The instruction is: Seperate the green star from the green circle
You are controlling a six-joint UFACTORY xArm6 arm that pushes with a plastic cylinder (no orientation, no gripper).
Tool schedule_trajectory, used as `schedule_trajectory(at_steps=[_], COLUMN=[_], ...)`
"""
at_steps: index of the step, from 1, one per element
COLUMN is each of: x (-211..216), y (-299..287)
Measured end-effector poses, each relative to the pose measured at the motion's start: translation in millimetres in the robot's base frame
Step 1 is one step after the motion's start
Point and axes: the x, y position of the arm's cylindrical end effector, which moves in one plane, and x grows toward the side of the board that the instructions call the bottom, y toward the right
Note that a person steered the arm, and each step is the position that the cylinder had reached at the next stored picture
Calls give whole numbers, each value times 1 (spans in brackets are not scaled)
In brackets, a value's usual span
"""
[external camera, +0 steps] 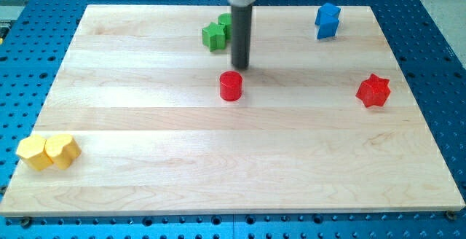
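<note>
While my tip [239, 66] rests on the board [145, 159] just above the red cylinder [231, 86], apart from all blocks, green star [214, 36] sits near top edge, touching green circle [225, 22], which is partly hidden behind rod.

My tip [239, 66] beside green star [214, 36]

Count on the tabletop [145, 166]: 2 green blocks, star [213, 36] plus one half-hidden behind the rod [225, 22]; 2 red, cylinder [231, 86] and star [373, 90]; 2 yellow [33, 153] [62, 150]; 2 blue [328, 20].
</note>
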Motion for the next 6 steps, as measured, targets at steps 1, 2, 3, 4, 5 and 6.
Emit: schedule_trajectory(at_steps=[1,2,3,4,5,6], x=[-72,-111,-70,8,23,-18], y=[42,0,-62,-80,-70,-74])
